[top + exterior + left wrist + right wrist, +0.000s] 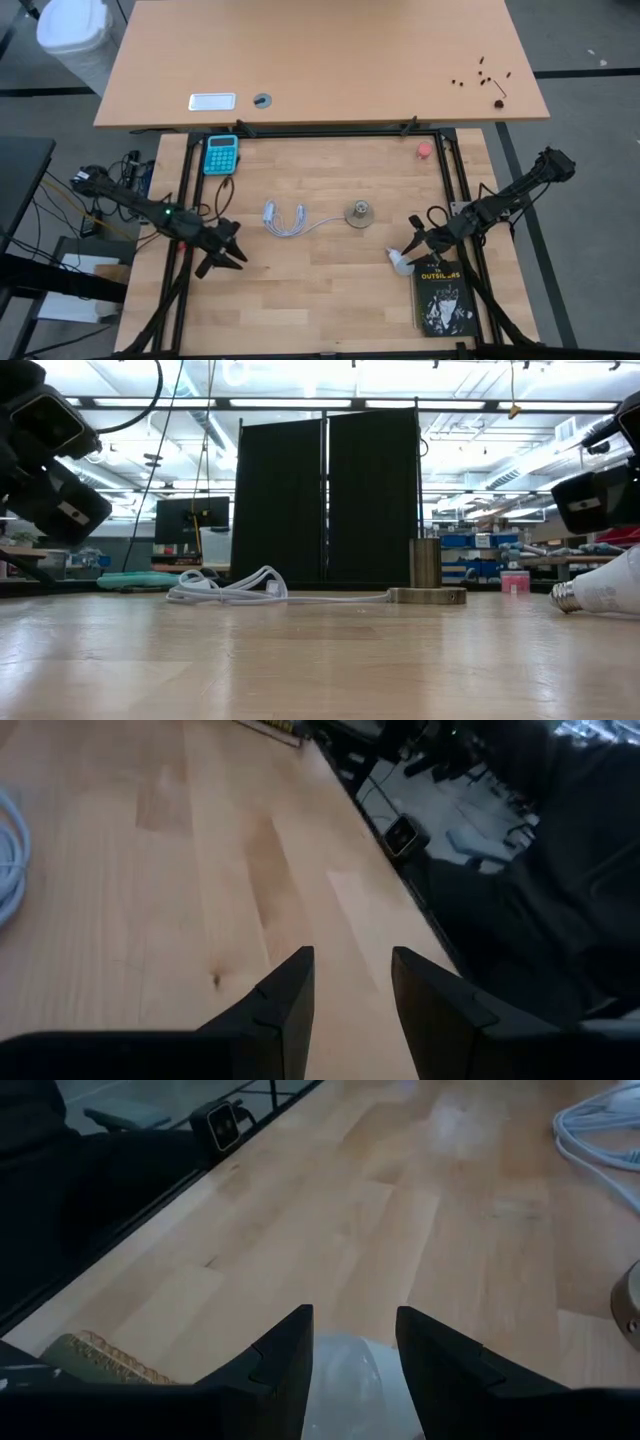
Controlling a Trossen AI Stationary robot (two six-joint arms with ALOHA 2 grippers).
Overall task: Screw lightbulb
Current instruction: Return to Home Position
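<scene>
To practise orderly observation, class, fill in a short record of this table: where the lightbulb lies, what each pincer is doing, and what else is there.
Lightbulb: lying on its side on the table, by the black book, not in the socket
Socket: upright mid-table, empty, white cord running from it
Right pincer: open, close by the lightbulb, not gripping it
Left pincer: open, over bare wood, holding nothing
Other items: teal calculator, small pink-red object
</scene>
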